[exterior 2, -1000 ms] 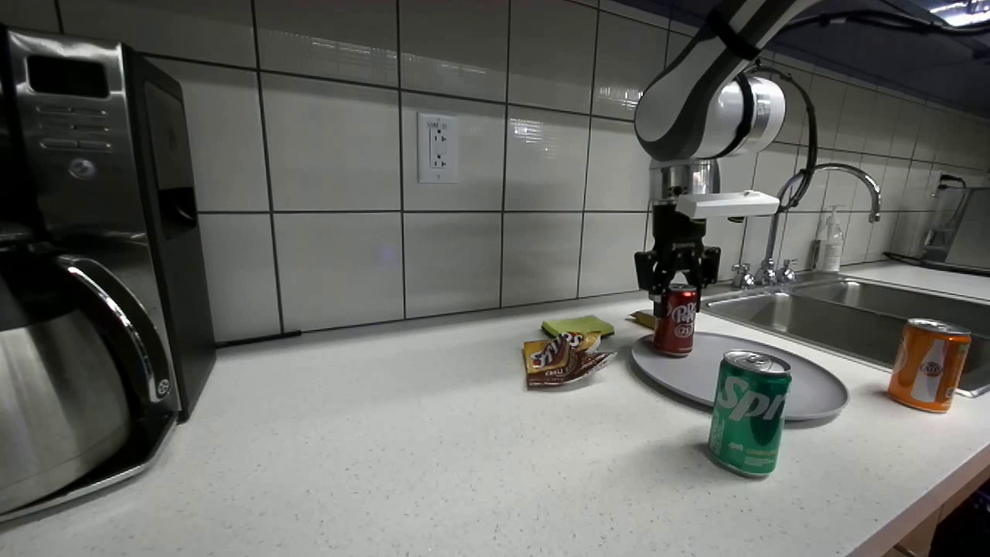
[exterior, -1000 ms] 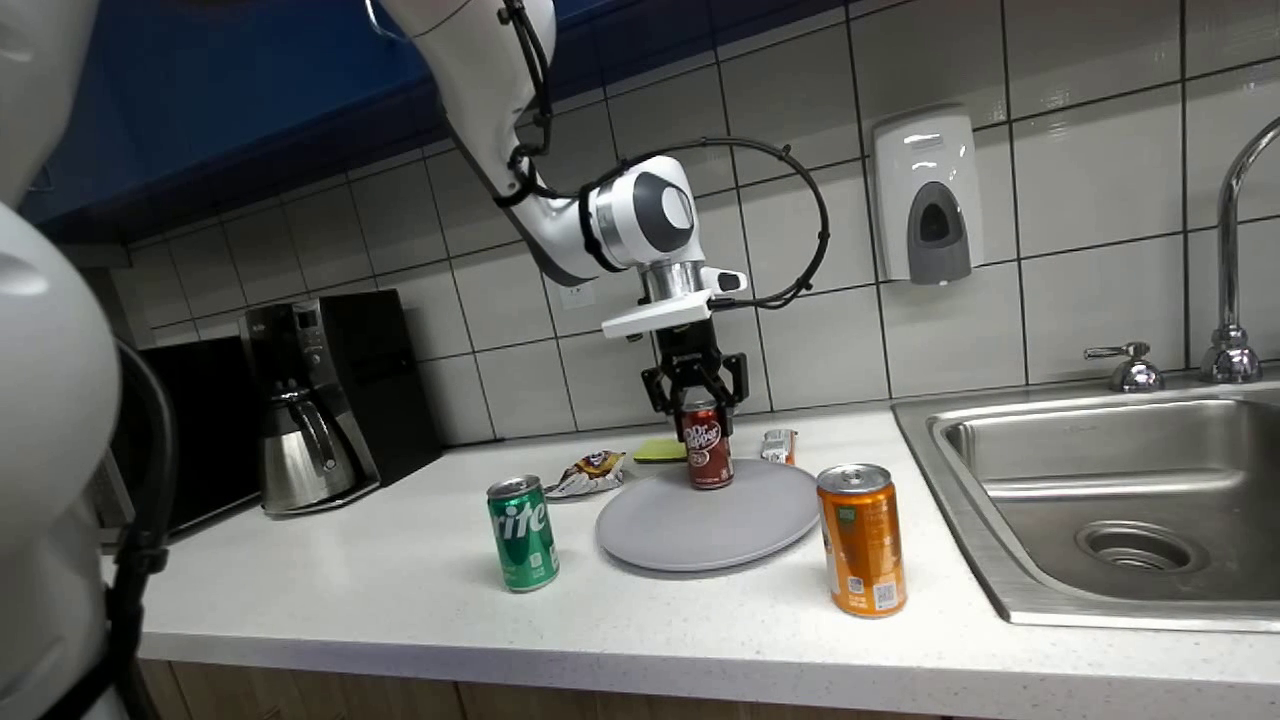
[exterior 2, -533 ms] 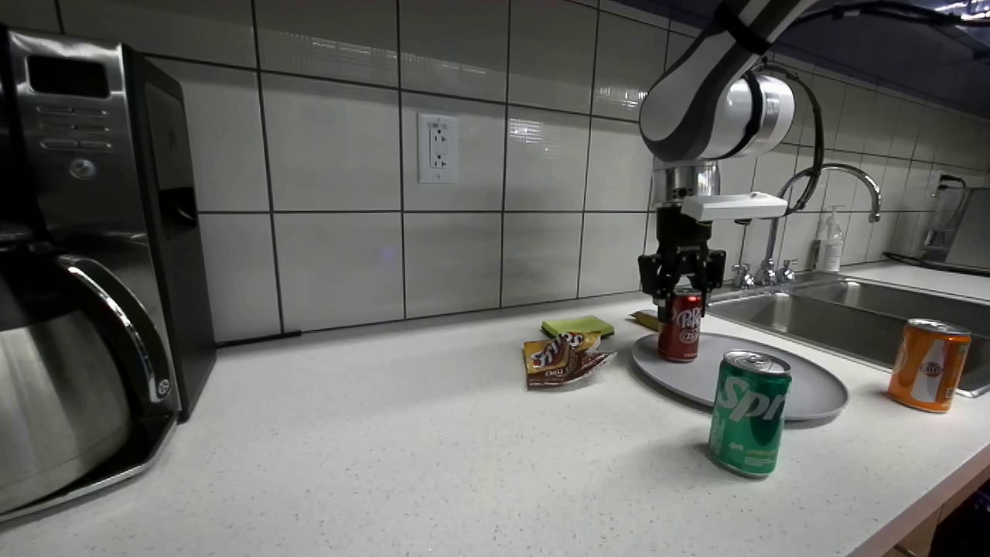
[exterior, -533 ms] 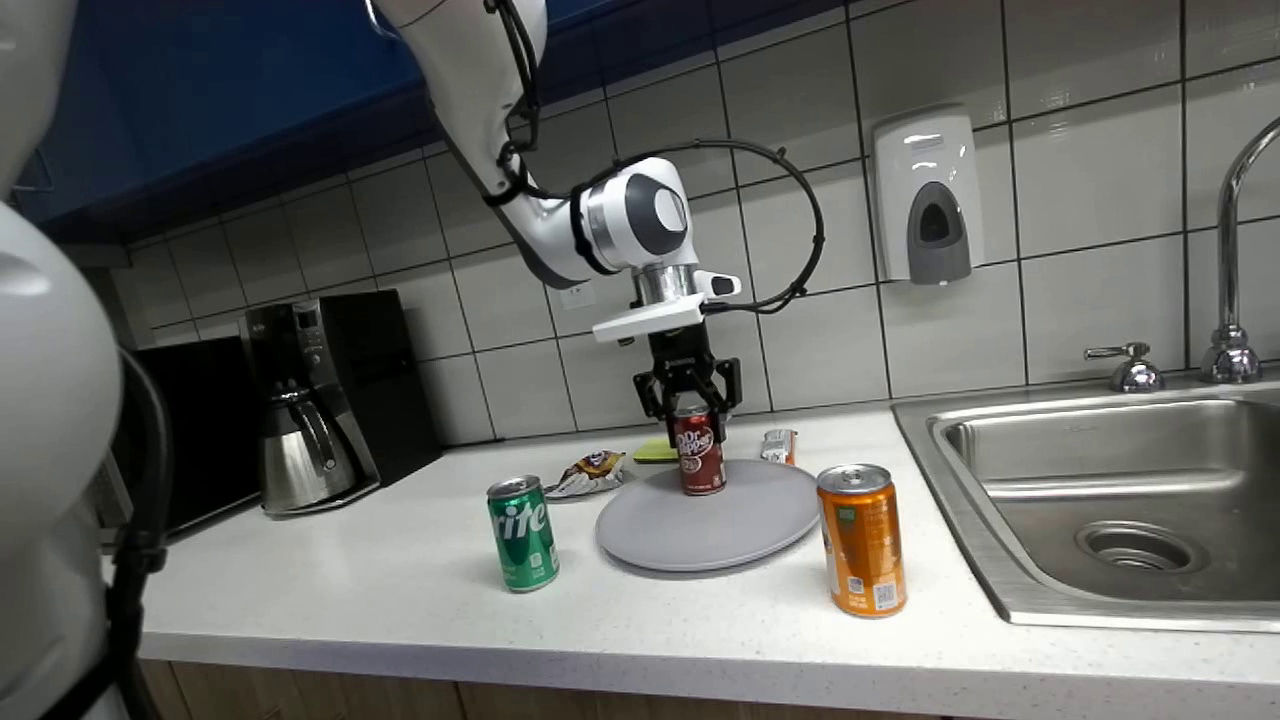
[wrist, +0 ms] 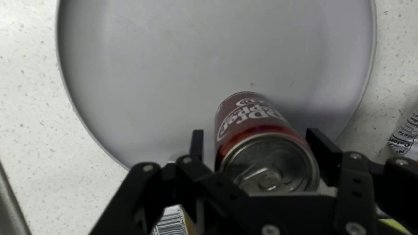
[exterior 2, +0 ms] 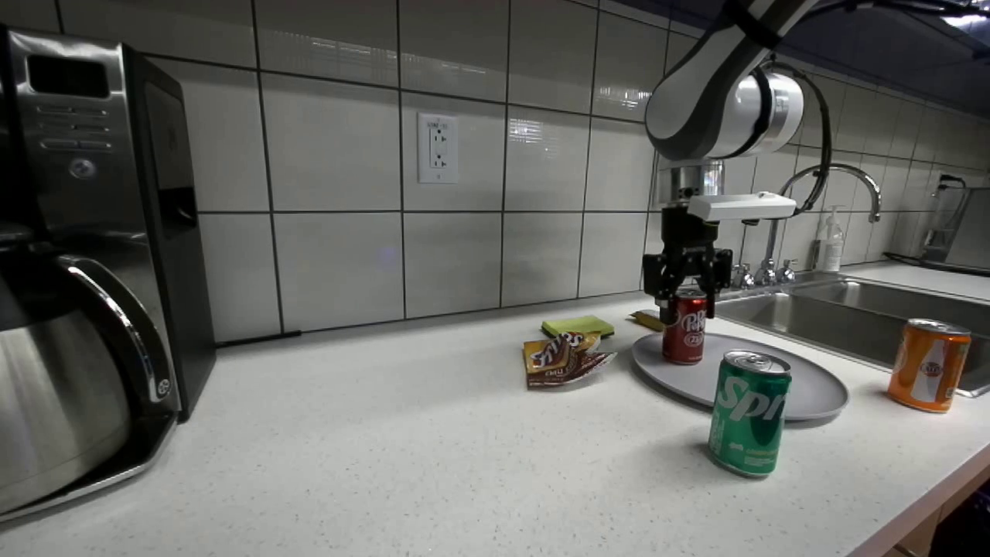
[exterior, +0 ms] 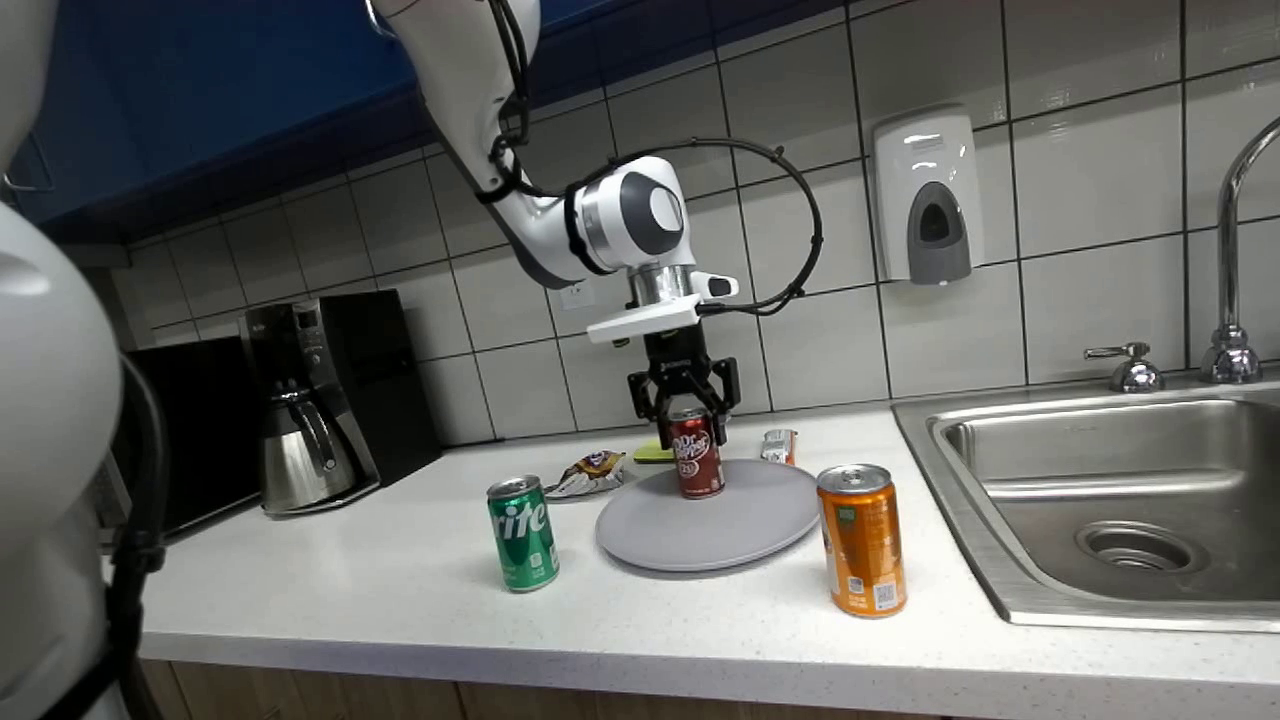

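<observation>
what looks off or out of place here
The snack wrapper looks crumpled, lying on the counter beside the plate. The Dr Pepper can stands off-centre on that plate. I see no spill.

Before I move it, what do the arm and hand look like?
The arm is white with dark grey panels. Black cables run along it and loop outward, held by black straps. Near its end sit a silver collar and a flat white bar. The hand is black, with two jointed fingers and silver screw heads. No lettering legible on the arm or hand.
</observation>
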### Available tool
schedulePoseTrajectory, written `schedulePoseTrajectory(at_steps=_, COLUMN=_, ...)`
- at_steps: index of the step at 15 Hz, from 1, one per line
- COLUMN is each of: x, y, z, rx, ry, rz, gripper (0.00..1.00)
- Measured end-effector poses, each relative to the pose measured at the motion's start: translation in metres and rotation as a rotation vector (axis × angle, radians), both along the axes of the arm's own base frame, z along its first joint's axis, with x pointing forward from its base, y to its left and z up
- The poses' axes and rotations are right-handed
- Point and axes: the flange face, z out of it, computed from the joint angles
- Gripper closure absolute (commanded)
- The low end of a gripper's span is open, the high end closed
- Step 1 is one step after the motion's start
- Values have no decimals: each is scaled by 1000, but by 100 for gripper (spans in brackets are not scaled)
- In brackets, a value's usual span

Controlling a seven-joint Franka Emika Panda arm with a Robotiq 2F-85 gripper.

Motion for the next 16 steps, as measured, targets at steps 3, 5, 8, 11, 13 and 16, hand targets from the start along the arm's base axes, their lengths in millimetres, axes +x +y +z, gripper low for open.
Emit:
schedulePoseTrajectory(at_steps=3, x=-3, y=0, z=1, rx=1, ry=0, rz=-1, gripper=0)
schedulePoseTrajectory(at_steps=5, x=-5, y=1, z=5, rx=1, ry=-6, rz=-2, gripper=0)
schedulePoseTrajectory(at_steps=8, x=-12, y=1, z=13, rx=3, ry=-26, rz=-2, gripper=0)
schedulePoseTrajectory(at_steps=11, x=-24, y=3, z=24, rx=5, ry=-50, rz=-3, gripper=0)
schedulePoseTrajectory(at_steps=13, x=-37, y=4, z=31, rx=9, ry=-62, rz=-5, gripper=0)
schedulePoseTrajectory(at_steps=16, x=-57, y=6, z=39, rx=15, ry=-75, rz=-12, gripper=0)
